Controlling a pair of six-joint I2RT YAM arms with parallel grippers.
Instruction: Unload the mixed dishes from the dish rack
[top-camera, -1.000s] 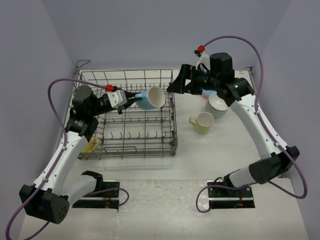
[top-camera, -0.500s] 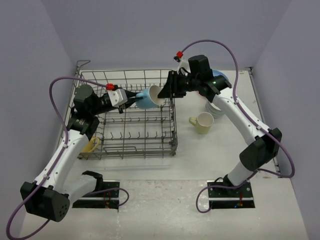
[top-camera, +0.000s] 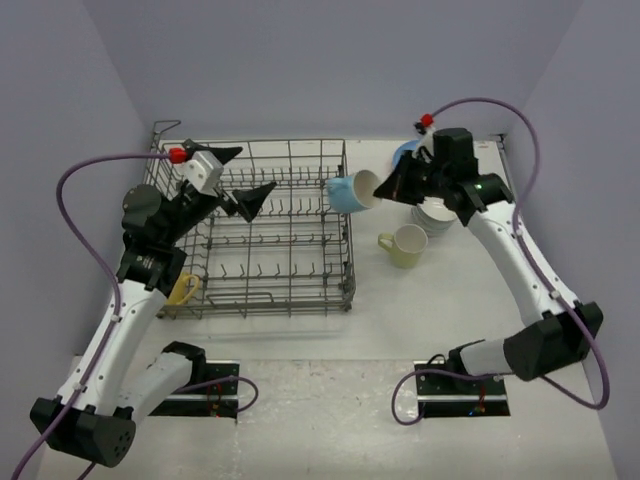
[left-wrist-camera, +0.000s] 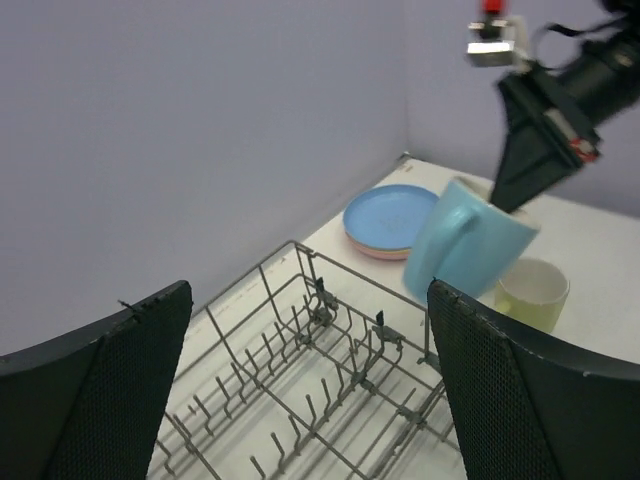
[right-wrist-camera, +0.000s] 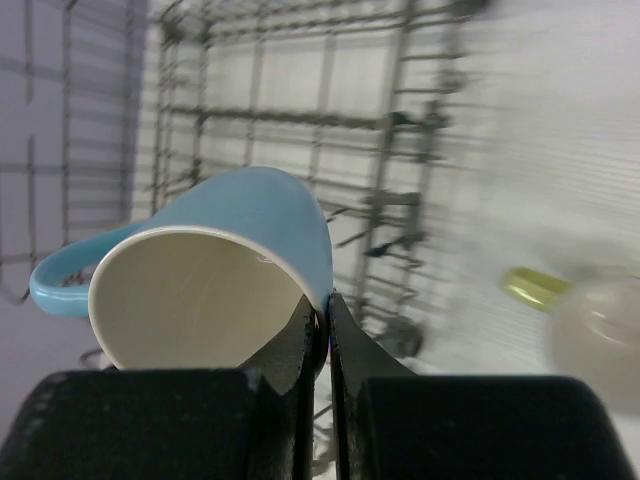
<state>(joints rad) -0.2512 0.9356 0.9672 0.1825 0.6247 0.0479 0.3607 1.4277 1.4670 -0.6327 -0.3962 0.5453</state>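
Note:
My right gripper (top-camera: 378, 189) is shut on the rim of the light blue mug (top-camera: 346, 192), one finger inside and one outside. It holds the mug tilted in the air just past the right rim of the grey wire dish rack (top-camera: 262, 305). The right wrist view shows the mug (right-wrist-camera: 228, 262) pinched at my fingertips (right-wrist-camera: 325, 312). My left gripper (top-camera: 251, 171) hangs open above the rack's back left, holding nothing. Between its fingers (left-wrist-camera: 536, 400), the left wrist view shows bare tines (left-wrist-camera: 330, 350) and the held mug (left-wrist-camera: 462, 252). Only a yellow mug shows inside the rack.
On the table right of the rack stand a pale yellow-green mug (top-camera: 405, 245) and stacked white bowls (top-camera: 436, 213). Behind them a blue plate (left-wrist-camera: 393, 214) lies on a pink one. A yellow mug (top-camera: 183, 290) lies inside the rack's left front corner. Walls close in behind.
My left gripper opened, let go of the light blue mug and pulled back to the left. My right gripper shut on its rim and carried it right, past the rack's edge.

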